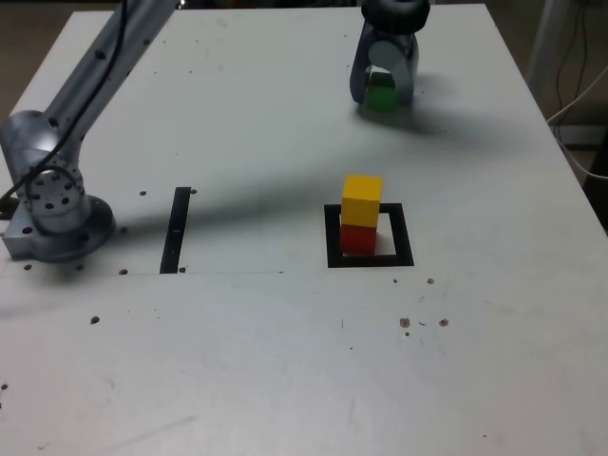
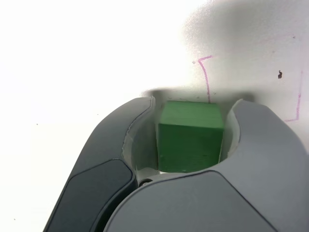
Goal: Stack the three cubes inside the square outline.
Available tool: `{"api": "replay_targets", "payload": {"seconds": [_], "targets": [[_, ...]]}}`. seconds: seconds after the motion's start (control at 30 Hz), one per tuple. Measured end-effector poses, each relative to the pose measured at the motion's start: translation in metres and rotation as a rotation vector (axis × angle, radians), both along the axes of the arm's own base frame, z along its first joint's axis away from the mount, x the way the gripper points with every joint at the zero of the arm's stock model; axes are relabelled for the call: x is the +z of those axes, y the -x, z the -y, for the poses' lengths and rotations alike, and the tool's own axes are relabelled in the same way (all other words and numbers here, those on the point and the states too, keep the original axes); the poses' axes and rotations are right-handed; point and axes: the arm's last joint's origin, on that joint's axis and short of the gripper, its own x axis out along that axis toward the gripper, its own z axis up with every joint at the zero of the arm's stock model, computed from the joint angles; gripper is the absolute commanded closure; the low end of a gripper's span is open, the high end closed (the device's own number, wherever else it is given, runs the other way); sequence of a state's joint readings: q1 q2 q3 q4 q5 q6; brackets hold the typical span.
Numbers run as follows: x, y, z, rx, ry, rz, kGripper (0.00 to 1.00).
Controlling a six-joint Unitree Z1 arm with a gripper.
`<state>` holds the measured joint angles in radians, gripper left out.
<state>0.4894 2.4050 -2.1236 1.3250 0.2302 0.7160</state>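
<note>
Nearest you, the yellow cube tops the red cube inside the square outline; beyond bare table, your gripper brackets the green cube, one jaw touching, near the far edge.

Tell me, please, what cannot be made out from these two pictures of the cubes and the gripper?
- Whether the gripper already presses the green cube: in the wrist view one side shows a thin gap; in the exterior view the fingers hide its sides.
- The green cube's lower part: the wrist view's gripper body covers it.
- The red cube: the yellow cube covers its top, exterior view.
- The square outline: outside the wrist view.
</note>
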Motion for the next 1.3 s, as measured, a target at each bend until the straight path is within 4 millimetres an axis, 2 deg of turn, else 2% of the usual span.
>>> {"api": "replay_targets", "payload": {"seconds": [0.4, 0.5, 0.6, 0.7, 0.87, 0.97, 1.03, 1.2, 1.3], "targets": [[0.005, -0.002, 0.01, -0.052, 0.017, -0.028, 0.72], [0.016, -0.003, 0.011, -0.048, 0.013, -0.021, 0.72], [0.031, -0.001, 0.019, -0.052, 0.012, -0.022, 0.72], [0.058, -0.001, 0.041, -0.072, 0.005, -0.01, 0.72], [0.093, -0.002, 0.098, -0.125, -0.006, 0.019, 0.72], [0.114, 0.006, 0.133, -0.161, 0.006, 0.058, 0.72], [0.125, 0.014, 0.149, -0.168, 0.019, 0.076, 0.72], [0.132, 0.034, 0.184, -0.149, 0.051, 0.065, 0.72], [0.132, 0.04, 0.19, -0.124, 0.051, 0.055, 0.72]]}}
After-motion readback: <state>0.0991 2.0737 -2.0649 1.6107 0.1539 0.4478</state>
